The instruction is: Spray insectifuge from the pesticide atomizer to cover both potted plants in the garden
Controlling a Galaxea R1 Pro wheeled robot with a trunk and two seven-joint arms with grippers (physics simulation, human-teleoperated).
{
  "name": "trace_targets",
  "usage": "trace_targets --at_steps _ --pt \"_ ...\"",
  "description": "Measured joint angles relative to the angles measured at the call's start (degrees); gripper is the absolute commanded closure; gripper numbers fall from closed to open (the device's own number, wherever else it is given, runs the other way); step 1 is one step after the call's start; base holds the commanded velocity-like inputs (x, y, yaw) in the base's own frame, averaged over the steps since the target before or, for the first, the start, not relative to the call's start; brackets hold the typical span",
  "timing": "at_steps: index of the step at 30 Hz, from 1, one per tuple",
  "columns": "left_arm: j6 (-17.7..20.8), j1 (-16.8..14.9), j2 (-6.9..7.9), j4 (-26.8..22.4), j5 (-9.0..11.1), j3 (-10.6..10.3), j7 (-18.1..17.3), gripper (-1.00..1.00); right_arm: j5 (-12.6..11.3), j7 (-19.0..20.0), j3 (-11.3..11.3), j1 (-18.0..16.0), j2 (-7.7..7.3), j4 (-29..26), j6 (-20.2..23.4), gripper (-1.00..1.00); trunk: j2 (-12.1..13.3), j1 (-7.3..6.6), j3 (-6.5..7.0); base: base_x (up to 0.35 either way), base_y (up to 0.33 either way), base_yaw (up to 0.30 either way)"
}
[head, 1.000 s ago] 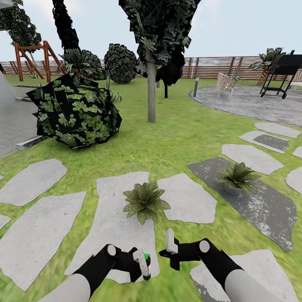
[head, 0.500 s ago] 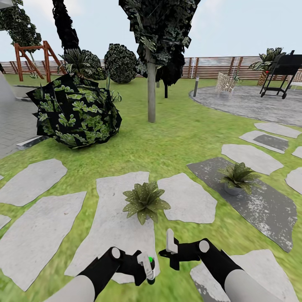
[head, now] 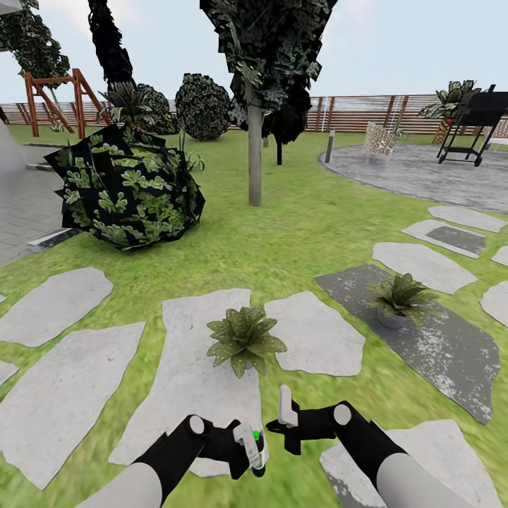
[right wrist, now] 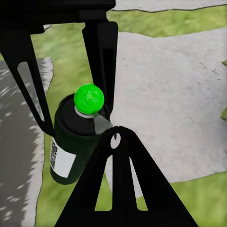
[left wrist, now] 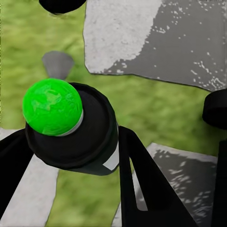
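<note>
My left gripper [head: 247, 447] is shut on the pesticide atomizer [head: 256, 439], a dark bottle with a bright green knob on top, low in the head view. The left wrist view shows the atomizer [left wrist: 75, 132] held between black fingers [left wrist: 142, 179]. My right gripper [head: 288, 423] is shut just right of it, with nothing in it. In the right wrist view the atomizer [right wrist: 73, 146] shows its white label. One potted plant [head: 245, 339] sits on a pale stepping stone right ahead of the grippers. The other potted plant [head: 400, 296] stands on a dark stone to the right.
Grass lawn with flat grey stepping stones [head: 60, 395] all around. A big dark leafy bush [head: 130, 187] is at the left, a tree trunk [head: 255, 155] straight ahead. A grill [head: 476, 120] and a brown slatted fence [head: 367, 113] stand far back.
My left gripper has moved a little to the right and down with the atomizer, closer to the right gripper. The right arm and the plants have stayed put.
</note>
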Motion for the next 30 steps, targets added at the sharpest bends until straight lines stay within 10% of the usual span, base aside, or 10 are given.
trace_targets --at_steps 30 --pt "-1.4 0.0 -0.21 0.0 1.9 0.1 0.1 1.0 0.0 -0.1 0.2 0.0 0.32 0.1 0.0 1.0 0.0 0.0 0.0 0.0 0.0 0.0"
